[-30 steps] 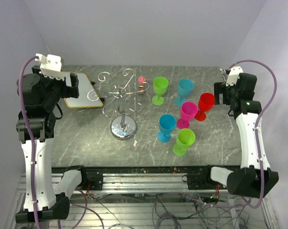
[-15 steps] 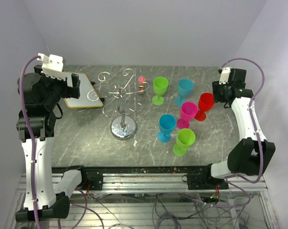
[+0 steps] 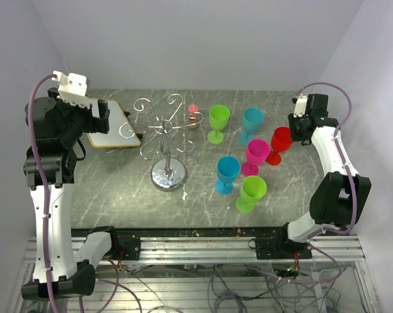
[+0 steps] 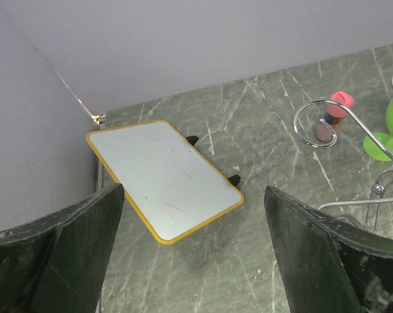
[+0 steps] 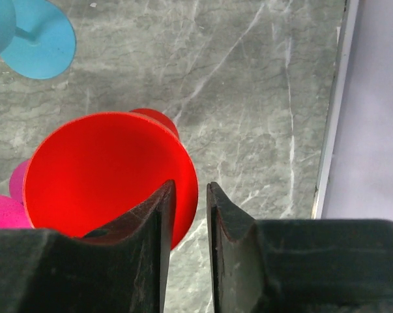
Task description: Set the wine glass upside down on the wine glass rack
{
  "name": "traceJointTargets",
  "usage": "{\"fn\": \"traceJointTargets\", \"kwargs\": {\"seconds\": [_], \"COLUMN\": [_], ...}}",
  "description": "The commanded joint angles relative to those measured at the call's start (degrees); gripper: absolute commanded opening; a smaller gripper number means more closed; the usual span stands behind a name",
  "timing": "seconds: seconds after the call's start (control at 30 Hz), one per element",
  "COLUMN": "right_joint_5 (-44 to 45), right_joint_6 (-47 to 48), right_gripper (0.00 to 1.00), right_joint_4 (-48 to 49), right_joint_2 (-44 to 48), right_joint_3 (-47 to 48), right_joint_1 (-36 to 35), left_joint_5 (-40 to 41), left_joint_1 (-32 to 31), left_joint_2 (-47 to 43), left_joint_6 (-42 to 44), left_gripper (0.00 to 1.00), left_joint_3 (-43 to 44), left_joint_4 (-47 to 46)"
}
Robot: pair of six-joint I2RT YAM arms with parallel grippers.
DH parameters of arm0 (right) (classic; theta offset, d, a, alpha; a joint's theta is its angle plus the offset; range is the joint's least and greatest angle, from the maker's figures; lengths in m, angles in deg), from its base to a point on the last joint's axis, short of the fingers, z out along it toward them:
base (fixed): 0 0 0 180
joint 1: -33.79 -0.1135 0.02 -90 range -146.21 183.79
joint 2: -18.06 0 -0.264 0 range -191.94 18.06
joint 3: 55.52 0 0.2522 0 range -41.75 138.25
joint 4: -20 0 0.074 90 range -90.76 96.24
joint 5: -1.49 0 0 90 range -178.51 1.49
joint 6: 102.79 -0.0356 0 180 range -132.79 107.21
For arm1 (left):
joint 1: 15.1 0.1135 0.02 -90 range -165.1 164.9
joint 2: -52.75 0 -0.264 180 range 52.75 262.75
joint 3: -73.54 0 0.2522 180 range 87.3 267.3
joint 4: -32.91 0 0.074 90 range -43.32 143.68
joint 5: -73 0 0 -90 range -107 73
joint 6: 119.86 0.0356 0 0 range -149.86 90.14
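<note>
The right gripper [image 5: 191,189] is hanging just over the red glass [image 5: 105,169]. The red glass is standing the right way up on the gray table [image 3: 118,189], with its open top facing the gripper. One finger [image 5: 158,215] is sitting inside the cup and the other finger is sitting outside it. The thin red edge is lying in the small gap between them. The fingers are very close together, but I cannot tell if they are squeezing the edge. A pink glass [image 3: 255,153] is standing just beside the red one, on the side away from the wall.

The rack [image 3: 165,124] is standing far from the right gripper, past the blue and green glasses. Its round shiny foot [image 3: 168,175] is resting on the table.

The left gripper [image 4: 193,189] is hanging up in the air with its fingers spread wide, and it is holding nothing. A white board with a yellow edge [image 4: 163,176] is lying below and in front of it. One curly arm of the rack is showing off to its right, near a little bottle with a pink cap [image 4: 331,117].
</note>
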Motion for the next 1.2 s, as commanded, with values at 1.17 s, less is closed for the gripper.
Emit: {"fn": "traceJointTargets", "kwargs": {"seconds": [1.17], "right_joint_5": [-21.5], "right_joint_6": [-12.9], "right_gripper": [0.0], "right_joint_4": [7.6], "right_joint_2": [9.8], "right_joint_3": [32.4], "right_joint_1": [-1.8], "left_joint_5": [-14.8], "left_joint_1": [1.8], "left_joint_2": [6.2], "left_joint_6": [-17.3], "left_gripper": [0.99], "left_joint_3": [13.2], "left_joint_4": [-0.3]}}
